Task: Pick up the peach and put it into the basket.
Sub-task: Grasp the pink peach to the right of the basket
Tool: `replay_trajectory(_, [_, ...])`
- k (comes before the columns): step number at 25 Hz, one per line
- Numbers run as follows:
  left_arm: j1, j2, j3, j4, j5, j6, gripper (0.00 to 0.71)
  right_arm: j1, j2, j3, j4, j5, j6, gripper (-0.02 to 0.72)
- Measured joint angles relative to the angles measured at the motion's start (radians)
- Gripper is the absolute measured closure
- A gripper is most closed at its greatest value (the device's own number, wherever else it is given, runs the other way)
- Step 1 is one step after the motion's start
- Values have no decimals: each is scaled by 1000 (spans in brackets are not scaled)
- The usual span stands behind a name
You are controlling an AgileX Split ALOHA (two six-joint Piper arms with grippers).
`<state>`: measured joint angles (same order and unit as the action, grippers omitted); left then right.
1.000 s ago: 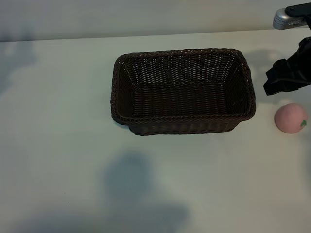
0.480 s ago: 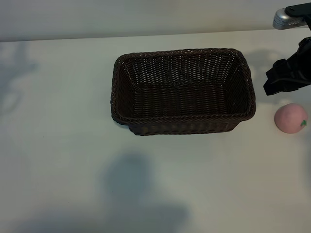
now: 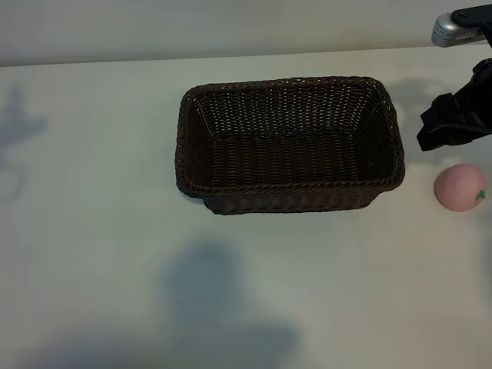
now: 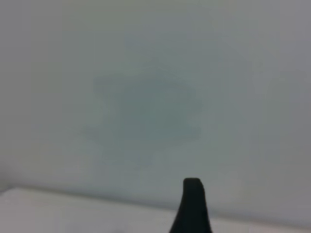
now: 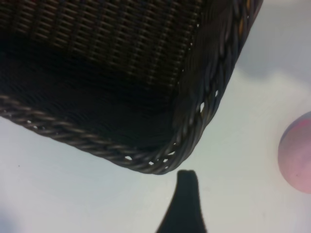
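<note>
One dark brown wicker basket [image 3: 290,143] sits on one white table [image 3: 100,254]. One pink peach [image 3: 460,187] lies on that table. One robot arm [image 3: 457,115] is in view at the right edge.

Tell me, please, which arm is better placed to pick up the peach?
Right. The right pincer hangs closed just beyond the peach, at the table's right edge by the basket. The left arm is outside the exterior view.
</note>
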<state>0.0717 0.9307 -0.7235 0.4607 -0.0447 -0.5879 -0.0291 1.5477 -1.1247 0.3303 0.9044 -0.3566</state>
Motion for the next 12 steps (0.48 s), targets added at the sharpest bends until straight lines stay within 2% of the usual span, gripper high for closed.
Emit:
replay_trajectory(3, [-1,-70,55,-215,78,284,118,0,0,0,0,0,0,109])
replay_trajectory(5, [-1,-123,73,-313,141,404,118,0,0,0,0,0,0,109])
replay_trajectory(7, [-1,-188,76,-391,200,507,118,0,0,0,0,0,0,109])
replay_trajectory(12, [-1,-230,76,-553,288,739,118,0,0,0,1,0,0,109])
